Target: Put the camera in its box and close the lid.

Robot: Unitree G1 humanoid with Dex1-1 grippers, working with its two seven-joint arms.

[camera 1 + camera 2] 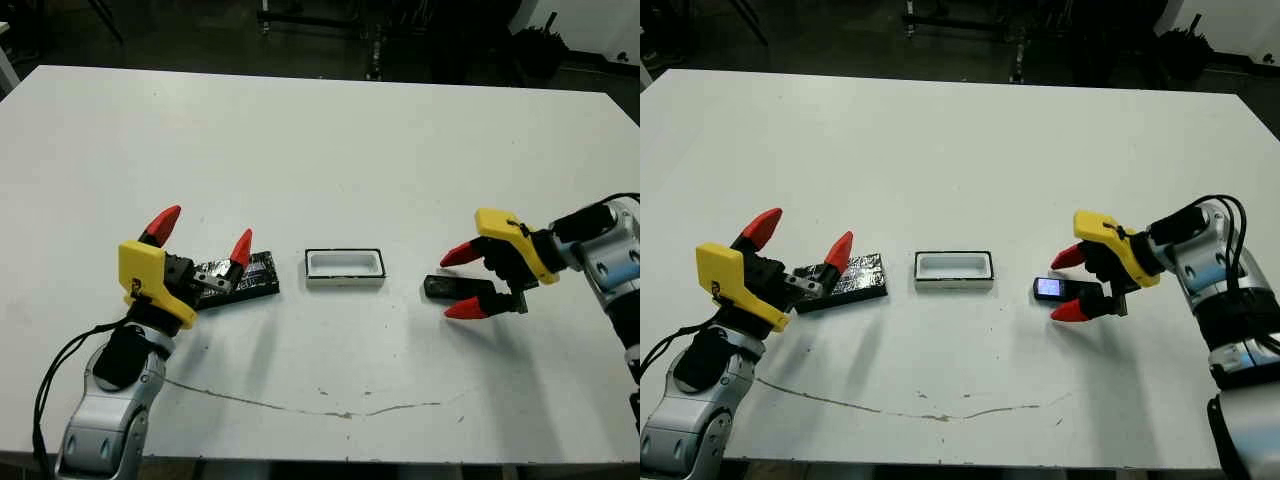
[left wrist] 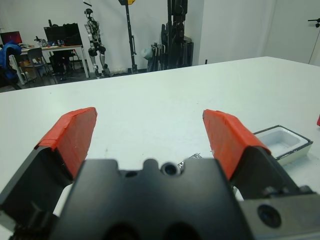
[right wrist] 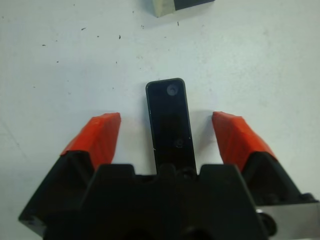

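Both jaws gape; slim matte black camera lies between right gripper's.

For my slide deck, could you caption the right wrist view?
Open right pincer straddling the camera on the white table, fingers clear of it.

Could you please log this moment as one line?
right gripper: open, astride camera | left gripper: open over lid | box: empty, lid off

white table: lid, box, camera in row
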